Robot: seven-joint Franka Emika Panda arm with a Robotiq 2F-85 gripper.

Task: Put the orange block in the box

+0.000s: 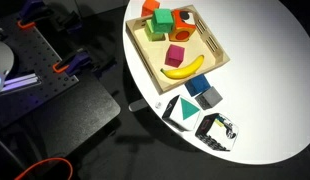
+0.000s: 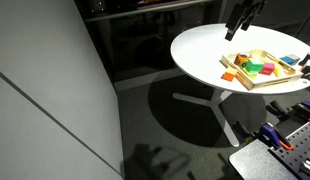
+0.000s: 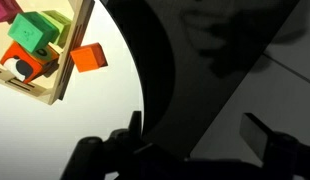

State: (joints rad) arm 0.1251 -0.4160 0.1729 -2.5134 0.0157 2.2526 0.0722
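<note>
The orange block [image 3: 88, 58] lies on the white table just outside the rim of the box [image 3: 63, 72]. It also shows in an exterior view [image 1: 150, 8] by the far rim of the box [image 1: 221, 58]. The box is a shallow light-wood tray that holds a green cube [image 1: 164, 21], a magenta cube [image 1: 175, 55], a banana [image 1: 183, 68] and an orange piece with a dark hollow [image 1: 184, 18]. My gripper [image 3: 195, 135] hangs above the table edge, off to the side of the block, open and empty. The arm shows dark above the table in an exterior view [image 2: 238, 20].
A blue block, a grey block, a green-and-white triangular piece [image 1: 181, 112] and a black-and-white patterned object [image 1: 219, 131] lie on the round white table [image 1: 265, 60] outside the box. Dark floor lies past the table edge [image 3: 225, 60]. Clamps [image 1: 63, 68] sit on a dark bench.
</note>
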